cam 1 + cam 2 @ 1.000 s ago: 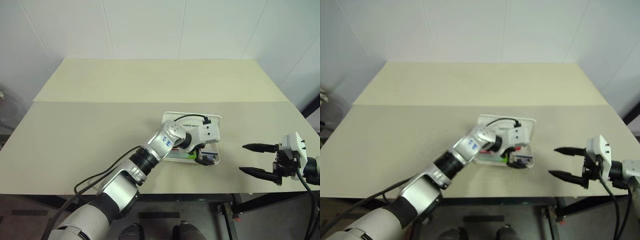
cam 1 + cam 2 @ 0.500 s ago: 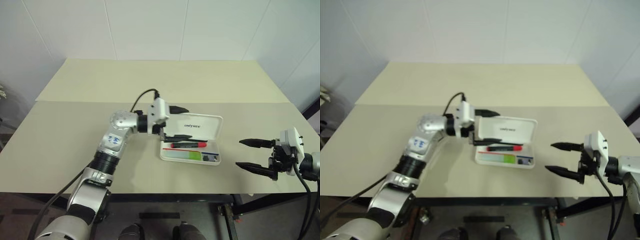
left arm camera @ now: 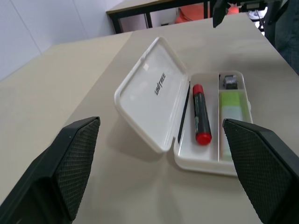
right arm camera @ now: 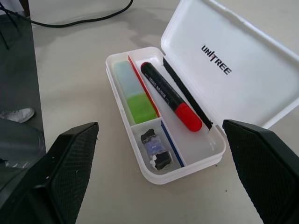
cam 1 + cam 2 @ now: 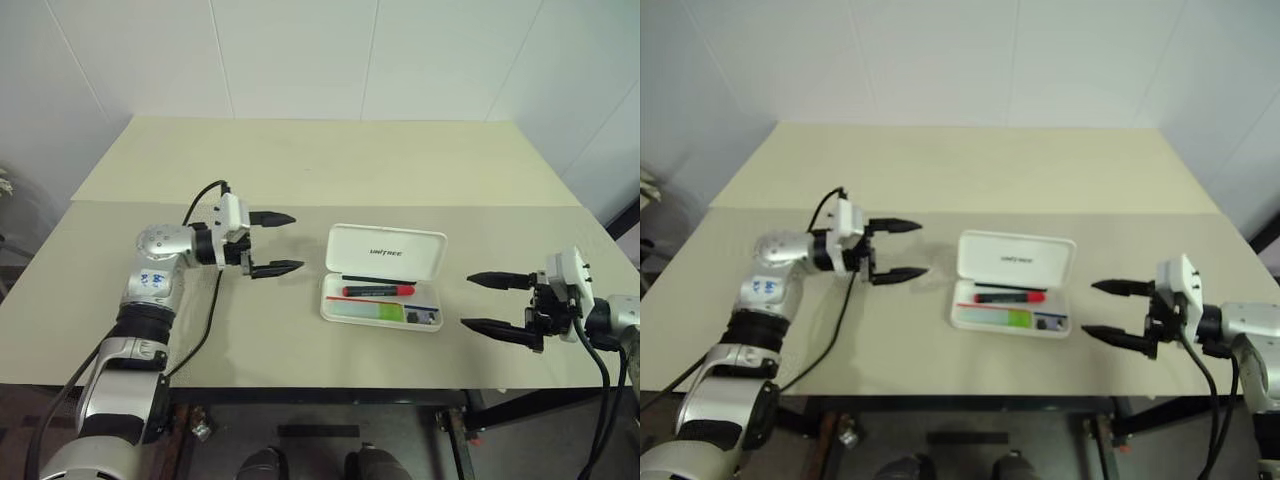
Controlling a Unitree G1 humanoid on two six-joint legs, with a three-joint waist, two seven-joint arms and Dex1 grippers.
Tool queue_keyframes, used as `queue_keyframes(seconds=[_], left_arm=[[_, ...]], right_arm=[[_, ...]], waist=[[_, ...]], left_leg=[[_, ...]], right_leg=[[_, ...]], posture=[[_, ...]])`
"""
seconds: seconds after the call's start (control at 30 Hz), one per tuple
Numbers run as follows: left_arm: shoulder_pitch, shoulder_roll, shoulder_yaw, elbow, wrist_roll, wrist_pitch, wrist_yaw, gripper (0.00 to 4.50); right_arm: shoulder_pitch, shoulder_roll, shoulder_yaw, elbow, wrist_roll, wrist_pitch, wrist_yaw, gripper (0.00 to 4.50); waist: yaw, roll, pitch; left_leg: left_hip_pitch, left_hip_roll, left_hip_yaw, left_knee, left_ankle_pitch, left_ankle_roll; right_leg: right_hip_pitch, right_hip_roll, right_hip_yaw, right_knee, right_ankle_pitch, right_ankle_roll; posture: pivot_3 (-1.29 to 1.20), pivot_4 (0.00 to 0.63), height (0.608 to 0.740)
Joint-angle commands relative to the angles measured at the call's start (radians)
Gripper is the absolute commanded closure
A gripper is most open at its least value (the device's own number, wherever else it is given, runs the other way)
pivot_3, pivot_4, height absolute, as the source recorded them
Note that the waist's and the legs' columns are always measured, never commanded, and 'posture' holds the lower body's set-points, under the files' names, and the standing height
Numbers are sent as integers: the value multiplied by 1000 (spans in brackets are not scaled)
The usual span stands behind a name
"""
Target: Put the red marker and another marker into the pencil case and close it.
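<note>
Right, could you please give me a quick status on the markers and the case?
Left gripper and right gripper open, empty. Red marker and green marker inside pencil case, lid up. Nothing blocking the lid.

White pencil case (image 5: 385,252), red marker (image 5: 377,290) with a black end, mint-green marker (image 5: 368,311), beige counter (image 5: 300,180).

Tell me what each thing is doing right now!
pencil case: lid open, lying on the table.
red marker: lying inside the case.
green marker: lying in the case's front slot.
left claw: open, holding nothing.
right claw: open, holding nothing.
</note>
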Motion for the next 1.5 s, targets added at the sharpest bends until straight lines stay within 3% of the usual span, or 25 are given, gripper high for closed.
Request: queue_keyframes(seconds=[0.03,0.13,0.47,0.5,0.9,1.03,1.27,1.5], left_arm=[[-15,15,30,41,-30,-36,-45,207],[-35,9,52,89,-57,-54,-95,922],[-104,-13,95,223,-82,-65,-152,4323],[-115,-17,103,242,-85,-70,-153,4459],[-279,-73,133,547,-16,-146,-129,4459],[-334,-109,73,647,104,-134,52,4459],[-380,-171,57,715,193,-118,233,4459],[-423,-234,59,742,238,-94,303,4459]], right_arm=[[-14,-1,-10,2,2,-9,9,0],[-13,1,-11,2,1,-12,11,0],[-4,1,-24,-8,9,-15,11,0],[-5,1,-24,-7,9,-16,11,0],[-40,10,-10,17,-1,-23,12,0],[-36,12,-13,13,-2,-25,9,0],[-7,11,-32,-6,5,-24,1,0],[-3,4,-40,-1,17,-22,17,0]], waist=[[-1,0,0],[-2,0,0],[-2,0,0],[-2,0,0],[-1,-1,0],[-1,-1,0],[0,-1,0],[-1,-1,1]], left_leg=[[0,0,0,0,0,0],[0,0,0,0,0,0],[0,0,0,0,0,0],[0,0,0,0,0,0],[-1,0,0,0,-1,1],[-1,0,0,1,-1,1],[-2,0,1,0,-2,1],[-2,-1,4,0,-2,1]], right_leg=[[0,0,0,0,0,0],[0,0,0,0,0,0],[0,0,0,0,0,0],[0,0,0,0,0,0],[0,0,-1,-1,0,0],[-1,0,-1,-1,0,0],[-3,0,-1,-1,0,0],[-4,1,-3,0,0,1]], posture=[[0,150,740],[0,150,740],[0,150,740],[0,150,740],[0,150,740],[0,150,740],[0,150,740],[0,150,740]])
